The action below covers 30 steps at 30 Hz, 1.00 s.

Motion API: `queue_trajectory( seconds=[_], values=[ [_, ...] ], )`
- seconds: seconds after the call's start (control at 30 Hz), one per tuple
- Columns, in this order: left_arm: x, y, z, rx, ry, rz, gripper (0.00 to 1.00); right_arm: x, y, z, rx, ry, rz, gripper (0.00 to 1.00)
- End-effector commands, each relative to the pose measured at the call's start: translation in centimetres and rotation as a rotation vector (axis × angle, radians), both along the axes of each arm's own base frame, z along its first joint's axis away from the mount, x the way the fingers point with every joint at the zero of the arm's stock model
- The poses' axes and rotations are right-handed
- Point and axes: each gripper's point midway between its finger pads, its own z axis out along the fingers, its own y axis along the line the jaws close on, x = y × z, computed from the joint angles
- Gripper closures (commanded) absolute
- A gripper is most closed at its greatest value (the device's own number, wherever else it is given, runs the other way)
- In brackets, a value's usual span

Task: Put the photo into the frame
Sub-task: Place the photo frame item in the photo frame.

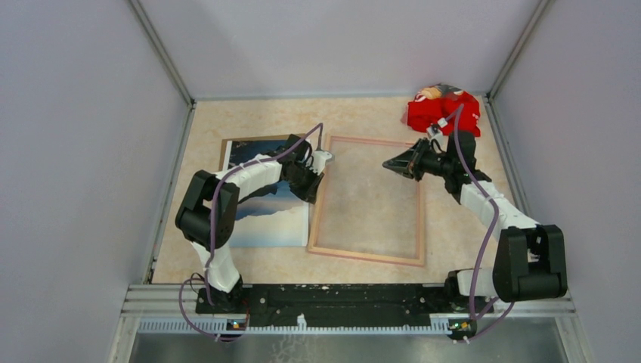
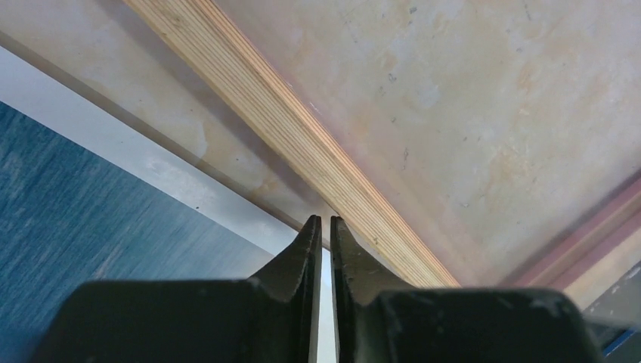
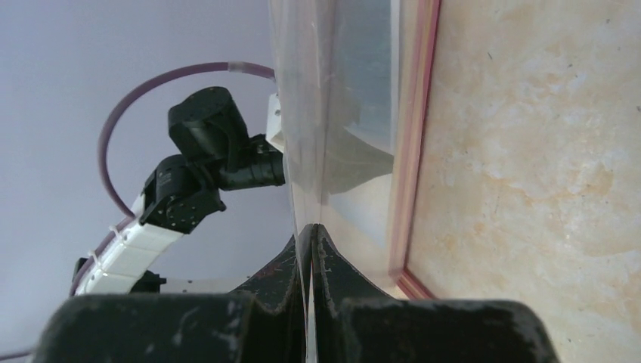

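Nothing here can be read: no words, no numbers, no signs. The photo [image 1: 268, 215] shows only sea, hills and sky. The frame [image 1: 366, 256] is plain all round. The red cloth [image 1: 444, 112] at the back of the bench [image 1: 469, 227] has other colours at its top edge — too small to tell if any are letters.

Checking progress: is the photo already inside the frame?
No, the photo lies flat to the left of the frame, outside its border.
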Motion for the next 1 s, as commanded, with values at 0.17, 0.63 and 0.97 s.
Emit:
queue_trajectory(
  seconds=[0.17,0.63,0.97],
  values=[
    [-0.5,-0.5,-1.1,-0.027,0.016,-0.013,0.88,0.8,0.6,4.4,0.063,-0.09,-0.03,1.0],
    [-1.2,-1.0,-0.9,-0.079,0.039,-0.019,0.92,1.4,1.9,6.0,0.107,-0.11,-0.033,1.0],
    [-1.2,-1.0,-1.0,-0.099,0.054,-0.012,0.93,2.5,2.4,5.5,0.1,-0.078,-0.073,1.0]
  ],
)
